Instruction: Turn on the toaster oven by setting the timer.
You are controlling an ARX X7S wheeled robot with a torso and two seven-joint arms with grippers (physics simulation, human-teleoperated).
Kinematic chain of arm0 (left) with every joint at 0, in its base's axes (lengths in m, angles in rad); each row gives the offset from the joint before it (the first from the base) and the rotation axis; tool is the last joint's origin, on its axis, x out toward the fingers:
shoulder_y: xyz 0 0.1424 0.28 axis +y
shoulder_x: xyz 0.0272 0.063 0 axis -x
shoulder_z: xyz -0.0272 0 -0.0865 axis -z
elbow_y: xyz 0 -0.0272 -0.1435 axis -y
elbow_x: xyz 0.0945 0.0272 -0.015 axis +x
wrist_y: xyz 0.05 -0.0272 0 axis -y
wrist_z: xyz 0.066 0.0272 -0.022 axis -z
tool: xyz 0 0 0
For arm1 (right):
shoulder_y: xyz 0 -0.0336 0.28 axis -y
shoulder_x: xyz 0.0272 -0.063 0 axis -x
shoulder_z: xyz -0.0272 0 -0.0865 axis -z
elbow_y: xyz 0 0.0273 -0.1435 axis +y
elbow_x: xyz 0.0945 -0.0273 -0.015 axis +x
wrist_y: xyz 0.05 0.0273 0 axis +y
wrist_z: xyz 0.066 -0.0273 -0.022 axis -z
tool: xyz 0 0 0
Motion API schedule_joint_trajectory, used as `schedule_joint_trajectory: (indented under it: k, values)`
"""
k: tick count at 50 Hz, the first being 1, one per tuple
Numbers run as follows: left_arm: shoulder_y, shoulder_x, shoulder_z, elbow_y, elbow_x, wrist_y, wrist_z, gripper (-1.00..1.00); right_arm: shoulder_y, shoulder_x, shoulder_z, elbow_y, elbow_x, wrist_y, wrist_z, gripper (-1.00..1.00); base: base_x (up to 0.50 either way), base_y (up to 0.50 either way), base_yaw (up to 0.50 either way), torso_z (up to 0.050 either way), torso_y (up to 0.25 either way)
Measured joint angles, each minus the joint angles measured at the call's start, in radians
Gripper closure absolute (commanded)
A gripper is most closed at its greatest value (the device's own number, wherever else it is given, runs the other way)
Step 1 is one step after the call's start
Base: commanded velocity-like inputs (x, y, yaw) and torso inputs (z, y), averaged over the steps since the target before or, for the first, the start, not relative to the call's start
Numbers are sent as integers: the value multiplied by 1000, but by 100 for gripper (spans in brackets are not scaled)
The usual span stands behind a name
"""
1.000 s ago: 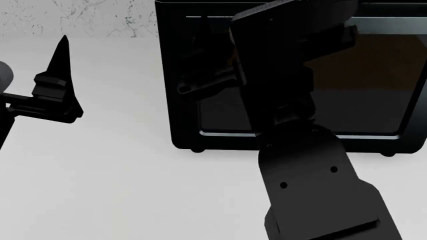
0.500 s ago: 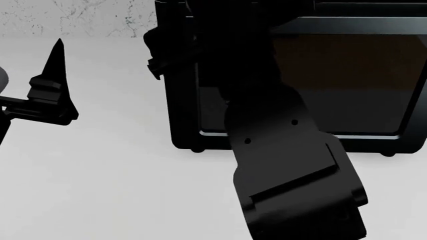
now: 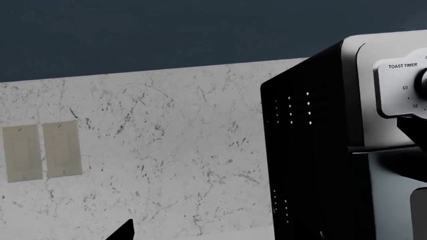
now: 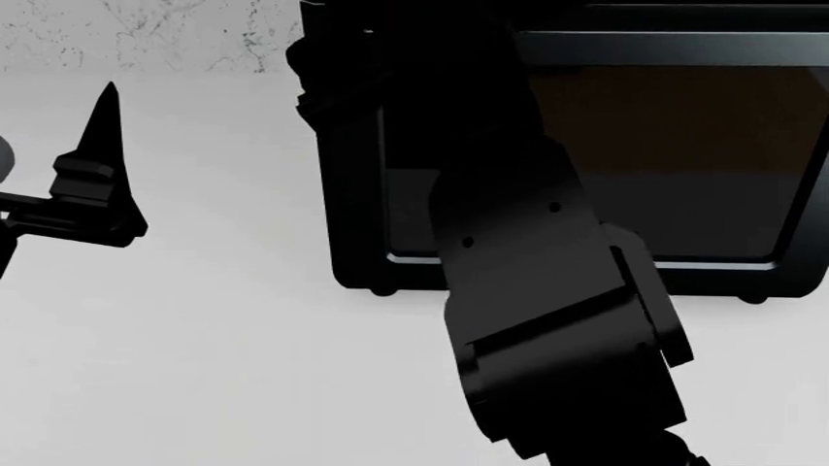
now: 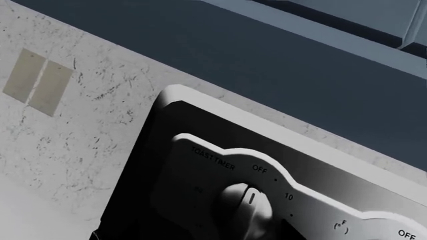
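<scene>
Fingers (image 4: 104, 136), black tapered spikes, hover beside boxy toaster oven (image 4: 674, 175).

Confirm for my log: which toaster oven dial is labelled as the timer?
The dial under "TOAST TIMER", with OFF and 10 beside it; the neighbouring control carries a °F marking instead.

One toaster oven (image 4: 674, 155), two wall plates (image 3: 41, 151).

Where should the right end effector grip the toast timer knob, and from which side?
Grip the toast timer knob across its raised central ridge, coming straight on at the control panel. The ridge points near OFF and stands proud of the panel, giving two flat faces to pinch and twist.
</scene>
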Motion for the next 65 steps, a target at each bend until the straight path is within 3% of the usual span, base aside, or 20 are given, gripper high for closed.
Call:
schedule_joint_trajectory:
  k: [1,2,20,33,65]
  values:
    - [0,-1,0,-1,0,1,0,-100,3,-1,0,8,-6,-4,1,-100,12,4,7,0,0]
    - [1,-1,0,-2,0,2,0,-100,4,-1,0,12,-13,-8,1,100,24,4,9,10,0]
    - [5,-10,5,4,-7,-1,-7,-100,12,3,-3,33,-11,-27,72,100,17,5,13,3,0]
    - [7,-20,0,19,-17,-10,-10,-100,-9,-54,54,44,43,-50,141,100,16,4,12,3,0]
    - [8,-36,-7,63,-43,-40,-23,-100,-5,-104,115,54,406,-97,382,100,7,1,6,2,0]
